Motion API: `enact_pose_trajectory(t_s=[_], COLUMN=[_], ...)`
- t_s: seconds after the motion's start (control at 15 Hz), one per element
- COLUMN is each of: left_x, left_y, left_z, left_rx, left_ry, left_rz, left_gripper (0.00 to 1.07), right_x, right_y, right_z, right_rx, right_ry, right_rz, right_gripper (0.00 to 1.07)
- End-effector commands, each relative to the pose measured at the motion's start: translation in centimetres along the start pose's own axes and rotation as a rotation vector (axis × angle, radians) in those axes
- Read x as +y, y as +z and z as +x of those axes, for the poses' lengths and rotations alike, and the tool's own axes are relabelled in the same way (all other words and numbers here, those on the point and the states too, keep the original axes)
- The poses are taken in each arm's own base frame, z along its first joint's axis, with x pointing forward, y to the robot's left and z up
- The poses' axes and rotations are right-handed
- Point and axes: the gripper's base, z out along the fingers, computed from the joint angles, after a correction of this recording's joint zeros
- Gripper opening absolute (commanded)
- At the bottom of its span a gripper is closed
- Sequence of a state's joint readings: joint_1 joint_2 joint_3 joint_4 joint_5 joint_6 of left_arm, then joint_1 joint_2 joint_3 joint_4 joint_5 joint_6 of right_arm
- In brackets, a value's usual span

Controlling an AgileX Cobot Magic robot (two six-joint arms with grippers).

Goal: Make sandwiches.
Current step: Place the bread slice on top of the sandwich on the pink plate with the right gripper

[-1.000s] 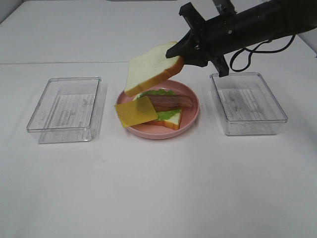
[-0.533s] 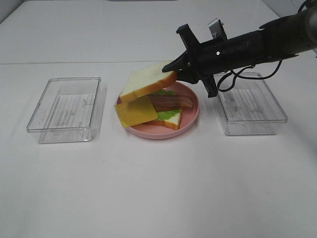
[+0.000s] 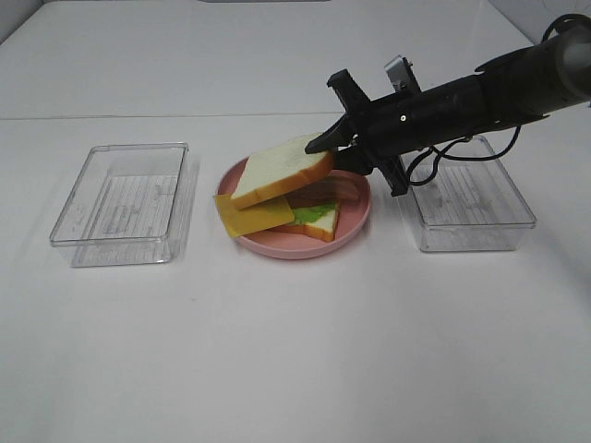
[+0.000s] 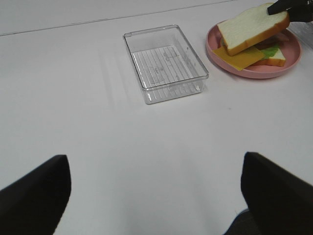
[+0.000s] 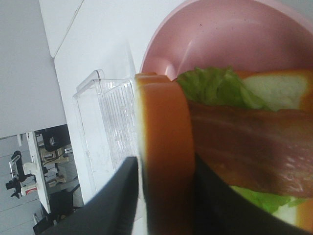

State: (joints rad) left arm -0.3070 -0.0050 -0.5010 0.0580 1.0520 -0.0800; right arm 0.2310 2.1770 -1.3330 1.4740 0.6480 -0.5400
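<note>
The sandwiches form one stack on the pink plate at the centre of the frame: a bottom bread slice, lettuce, bacon, a yellow cheese square jutting to the lower left, and a top bread slice lying tilted over them. That top slice's right crust edge sits between the fingers of the right gripper, which reach in from the upper right and bracket it closely. The left gripper stands spread wide, well apart from the plate. Clear trays flank the plate, one to the left, one to the right.
</note>
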Motion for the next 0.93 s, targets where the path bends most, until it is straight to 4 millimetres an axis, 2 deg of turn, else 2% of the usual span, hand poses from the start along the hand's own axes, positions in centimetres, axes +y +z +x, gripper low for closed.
enact_pose_trajectory(t_s=[0.07, 0.13, 0.2, 0.4, 0.67, 0.8, 0.93], left_x=[0.0, 0.0, 0.0, 0.0, 0.0, 0.0, 0.0], left_y=[0.0, 0.0, 0.0, 0.0, 0.0, 0.0, 0.0], left_z=[0.1, 0.1, 0.1, 0.1, 0.1, 0.1, 0.1], left_rx=[-0.01, -0.01, -0.01, -0.01, -0.01, -0.01, -0.01], left_ry=[-0.003, -0.003, -0.003, -0.003, -0.003, -0.003, -0.003], left_rz=[-0.003, -0.003, -0.003, -0.003, -0.003, -0.003, -0.003], left_gripper=[0.89, 0.89, 0.89, 0.89, 0.89, 0.89, 0.89], right_x=[0.0, 0.0, 0.2, 0.2, 0.7, 1.3, 2.2], right_y=[-0.2, -0.3, -0.5, -1.0, -2.5, -3.9, -6.1], right_z=[0.1, 0.1, 0.2, 0.5, 0.9, 1.0, 1.3], right_rx=[0.011, 0.014, 0.021, 0.047, 0.076, 0.074, 0.065], right_ry=[-0.039, -0.05, -0.076, -0.095, -0.209, -0.289, -0.381], right_rz=[0.011, 0.018, 0.031, 0.09, 0.198, 0.289, 0.412], right_gripper=[0.57, 0.61, 0.7, 0.71, 0.71, 0.71, 0.71])
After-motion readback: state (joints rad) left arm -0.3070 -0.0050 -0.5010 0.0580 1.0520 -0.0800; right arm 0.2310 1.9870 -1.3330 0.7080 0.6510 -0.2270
